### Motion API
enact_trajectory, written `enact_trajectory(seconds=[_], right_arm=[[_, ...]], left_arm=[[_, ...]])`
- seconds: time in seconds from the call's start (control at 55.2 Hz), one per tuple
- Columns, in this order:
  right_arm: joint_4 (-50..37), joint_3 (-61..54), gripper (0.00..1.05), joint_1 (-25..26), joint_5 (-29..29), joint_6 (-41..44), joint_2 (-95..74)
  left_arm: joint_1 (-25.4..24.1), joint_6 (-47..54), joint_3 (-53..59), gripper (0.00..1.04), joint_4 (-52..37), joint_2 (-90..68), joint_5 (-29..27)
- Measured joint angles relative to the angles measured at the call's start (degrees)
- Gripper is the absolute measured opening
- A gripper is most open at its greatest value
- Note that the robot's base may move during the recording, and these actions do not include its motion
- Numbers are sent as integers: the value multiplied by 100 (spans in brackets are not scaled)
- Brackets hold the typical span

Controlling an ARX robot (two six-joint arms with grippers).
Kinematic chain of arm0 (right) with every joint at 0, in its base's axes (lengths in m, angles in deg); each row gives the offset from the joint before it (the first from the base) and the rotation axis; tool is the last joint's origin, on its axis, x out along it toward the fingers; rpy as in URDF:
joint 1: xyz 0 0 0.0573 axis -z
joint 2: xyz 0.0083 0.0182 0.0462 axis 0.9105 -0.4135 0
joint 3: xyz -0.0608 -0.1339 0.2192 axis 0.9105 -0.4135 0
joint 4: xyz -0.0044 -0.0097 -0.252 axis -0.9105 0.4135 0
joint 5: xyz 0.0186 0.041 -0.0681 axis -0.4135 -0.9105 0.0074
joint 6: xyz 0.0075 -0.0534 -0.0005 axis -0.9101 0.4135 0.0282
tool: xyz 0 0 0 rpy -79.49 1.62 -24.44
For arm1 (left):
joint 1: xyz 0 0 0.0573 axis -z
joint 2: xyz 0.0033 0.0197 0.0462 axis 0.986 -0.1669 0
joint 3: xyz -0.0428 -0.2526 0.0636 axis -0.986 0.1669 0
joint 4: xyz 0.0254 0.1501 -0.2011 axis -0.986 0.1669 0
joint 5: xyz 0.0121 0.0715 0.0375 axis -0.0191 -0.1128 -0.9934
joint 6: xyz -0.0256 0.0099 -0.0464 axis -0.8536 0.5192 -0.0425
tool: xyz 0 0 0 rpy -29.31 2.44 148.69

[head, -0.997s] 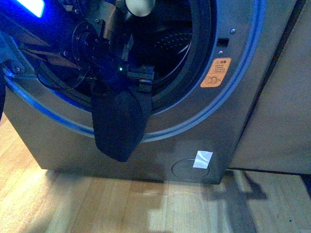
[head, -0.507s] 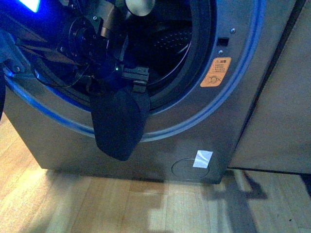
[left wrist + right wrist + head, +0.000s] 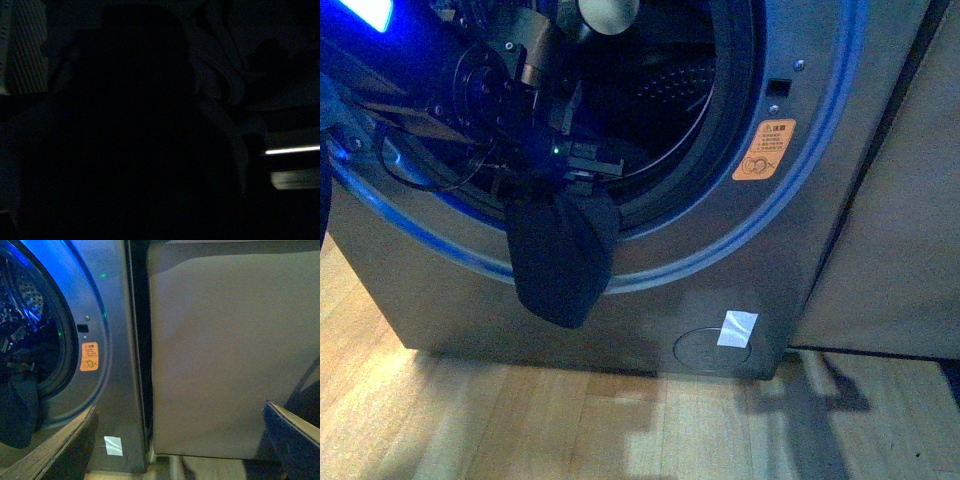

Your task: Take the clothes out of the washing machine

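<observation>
The grey washing machine (image 3: 740,250) has its round drum mouth open, and the perforated drum (image 3: 675,80) shows inside. The dark navy clothes (image 3: 558,262) hang limp over the lower rim of the mouth, down the machine's front. My left gripper (image 3: 588,168) is at the rim just above the cloth and is shut on its top end. The left wrist view is dark. My right gripper (image 3: 180,450) is open and empty, off to the right of the machine. In its view the washing machine (image 3: 112,390) and the hanging clothes (image 3: 20,410) show.
An orange warning sticker (image 3: 765,150) and a blue-white label (image 3: 737,327) are on the machine's front. A beige panel (image 3: 890,200) stands right beside the machine. A wooden floor (image 3: 620,420) lies below.
My left gripper has moved a little to the left along the drum rim, and the hanging clothes have shifted left and slightly up with it.
</observation>
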Motion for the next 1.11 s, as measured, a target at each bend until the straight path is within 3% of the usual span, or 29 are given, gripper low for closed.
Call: enact_trajectory(seconds=[0.091,0.163,0.544,0.816,1.106], right_arm=[[0,0,97,2,0,0,0],[0,0,97,0,0,0,0],[0,0,97,0,0,-2,0],[0,0,97,2,0,0,0],[0,0,97,0,0,0,0]], left_arm=[[46,-20,433,14,-293,289,205],[74,-42,861,8,-538,651,389],[87,229,2981,7,-1998,3416,1633],[155,437,3322,7,-2035,4752,2247],[866,538,3235,7,-1969,6076,2717]])
